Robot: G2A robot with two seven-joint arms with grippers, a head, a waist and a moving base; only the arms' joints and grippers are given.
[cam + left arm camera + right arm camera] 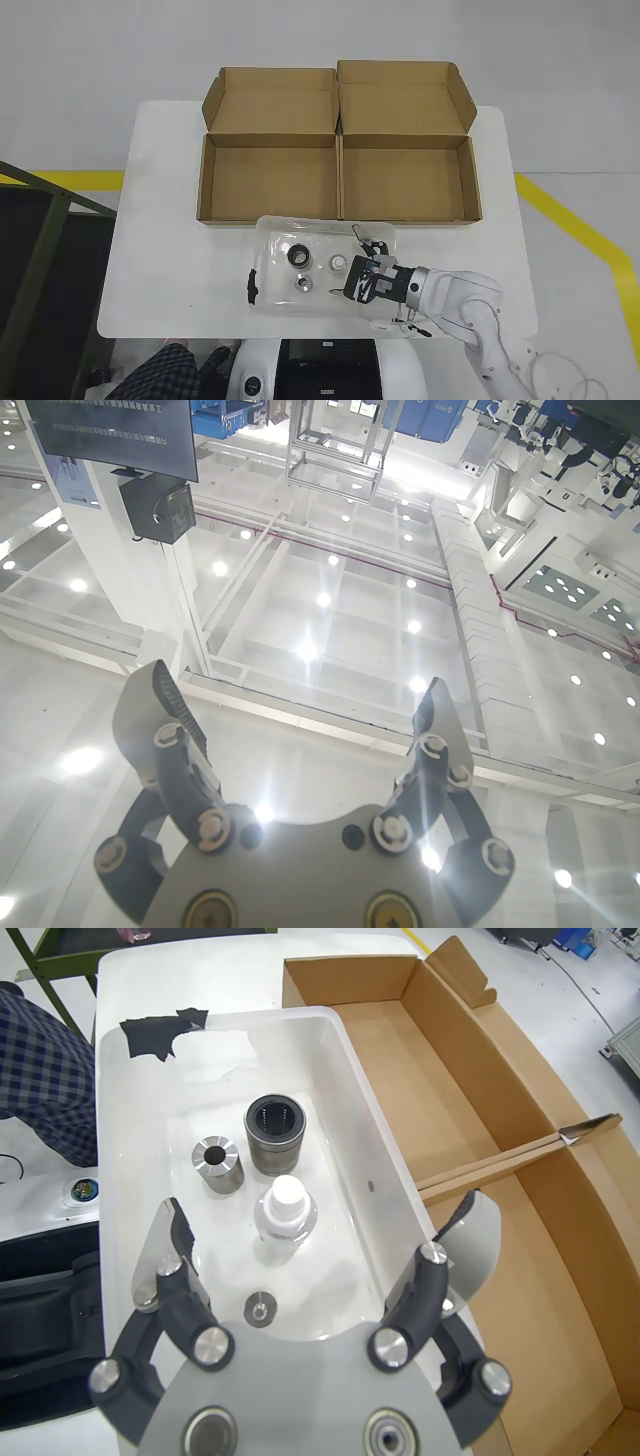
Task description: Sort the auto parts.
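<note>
Our right gripper [325, 1213] hangs over the right end of the bin [370, 1143], fingers spread wide, gripping nothing. On the bin floor, away from the walls, we see a bearing [275, 1128] and a bushing [217, 1163] upright side by side, a bottle [285, 1213] just beside them, and a small disc [260, 1310] alone nearest the gripper. The left box [270, 180] and right box [400, 180] touch along one wall, just past the bin's far rim. The bin sits near the table's [160, 250] front edge. Our left gripper [296, 674] points at the ceiling, wide apart, empty.
</note>
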